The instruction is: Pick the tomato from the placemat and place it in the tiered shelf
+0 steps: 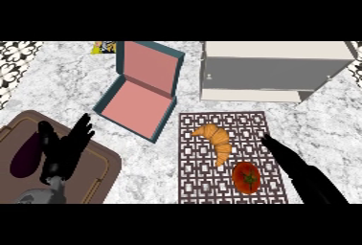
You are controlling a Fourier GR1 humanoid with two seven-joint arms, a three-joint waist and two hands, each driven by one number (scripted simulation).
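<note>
On marbled counter [63, 81], tomato [246, 177] on placemat [247, 124], tiered shelf [272, 72] behind; left hand [62, 158] and right hand [297, 165] straight-fingered, empty

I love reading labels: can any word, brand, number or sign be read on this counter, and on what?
None can be read.
The yellow packet at the counter's far edge bears dark marks, too blurred to read.
The tiered shelf, open box, placemat, croissant and tomato show no writing.
</note>
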